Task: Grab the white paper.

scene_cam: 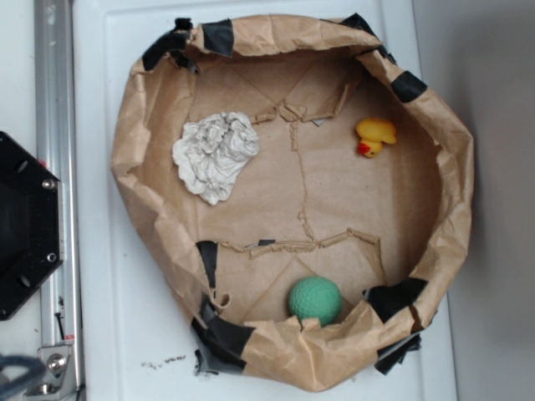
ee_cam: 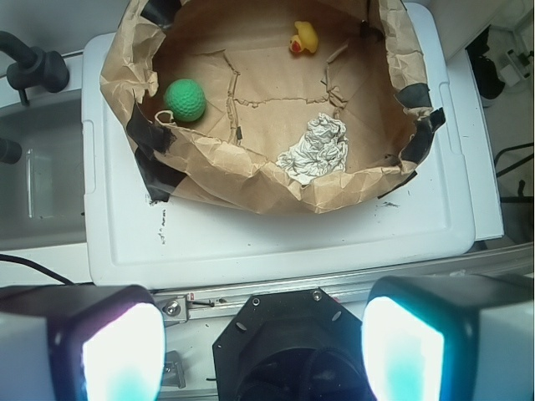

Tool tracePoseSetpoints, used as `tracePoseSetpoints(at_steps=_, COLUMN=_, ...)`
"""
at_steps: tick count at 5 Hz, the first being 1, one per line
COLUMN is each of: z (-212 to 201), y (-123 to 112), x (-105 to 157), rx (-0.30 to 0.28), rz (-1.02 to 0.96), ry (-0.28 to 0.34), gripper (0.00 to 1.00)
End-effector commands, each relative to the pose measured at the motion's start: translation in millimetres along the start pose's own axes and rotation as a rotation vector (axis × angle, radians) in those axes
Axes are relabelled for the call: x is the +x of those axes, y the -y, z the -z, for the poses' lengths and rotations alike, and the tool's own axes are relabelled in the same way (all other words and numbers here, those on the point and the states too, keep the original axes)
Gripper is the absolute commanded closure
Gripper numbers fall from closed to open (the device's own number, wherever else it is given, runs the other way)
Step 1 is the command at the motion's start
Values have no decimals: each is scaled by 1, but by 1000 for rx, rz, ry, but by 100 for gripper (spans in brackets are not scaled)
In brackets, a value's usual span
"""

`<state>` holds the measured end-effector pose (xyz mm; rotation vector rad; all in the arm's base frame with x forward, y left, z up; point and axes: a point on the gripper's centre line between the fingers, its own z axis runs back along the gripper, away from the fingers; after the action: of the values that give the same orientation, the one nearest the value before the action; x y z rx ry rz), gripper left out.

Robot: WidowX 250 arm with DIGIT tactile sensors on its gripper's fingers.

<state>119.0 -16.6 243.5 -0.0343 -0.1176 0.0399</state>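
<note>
I'm seeing the gripper [ee_cam: 263,351] hanging wide open, empty; the white paper [ee_cam: 316,149] is sitting at ten o'clock in the exterior view, seemingly on the brown bag floor [ee_cam: 276,83].

The white paper [scene_cam: 216,155] is matt and deeply crumpled, the brown paper bag [scene_cam: 134,150] creased and patched with glossy black tape [scene_cam: 219,37], the green ball [scene_cam: 315,300] dimpled, the white tray [scene_cam: 125,334] smooth plastic.
</note>
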Motion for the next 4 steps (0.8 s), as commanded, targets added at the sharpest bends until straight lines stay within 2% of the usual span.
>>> tracePoseSetpoints(at_steps=1, z=0, y=0, x=0, rx=0, rz=0, ry=0, gripper=0)
tracePoseSetpoints(at_steps=2, z=7, y=-13, x=50, rx=112, rz=-189, ry=76, gripper=0)
tracePoseSetpoints(at_steps=3, z=25, y=-17, x=97, rx=151, rz=-259, ry=110, gripper=0)
tracePoseSetpoints(at_steps=4, z=82, y=-19, x=129, rx=148, rz=-216, ry=68, gripper=0)
